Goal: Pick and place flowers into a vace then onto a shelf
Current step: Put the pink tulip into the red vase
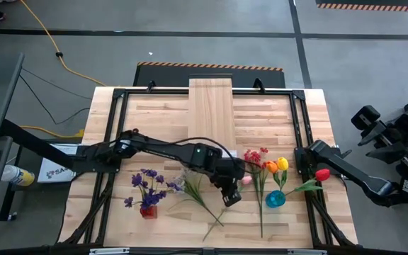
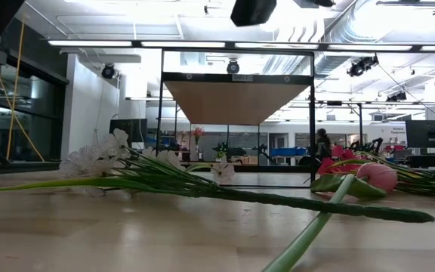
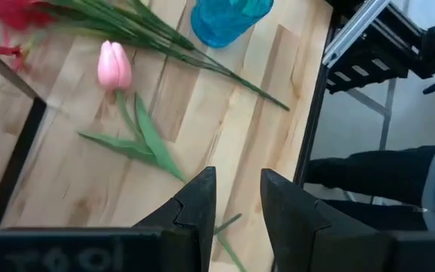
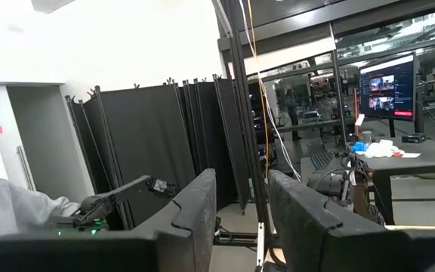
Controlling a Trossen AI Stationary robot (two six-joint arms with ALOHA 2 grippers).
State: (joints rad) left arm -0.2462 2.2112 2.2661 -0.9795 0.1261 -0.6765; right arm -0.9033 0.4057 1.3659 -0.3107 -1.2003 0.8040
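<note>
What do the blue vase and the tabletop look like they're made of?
Blue vase: probably glass or clear plastic; the left wrist view shows it translucent and glossy. Tabletop: pale wood strips with visible grain and joints, smooth satin finish.

The blue vase (image 3: 229, 19) is cut off at the edge, red blossoms (image 3: 13, 11) blurred beside it.
</note>
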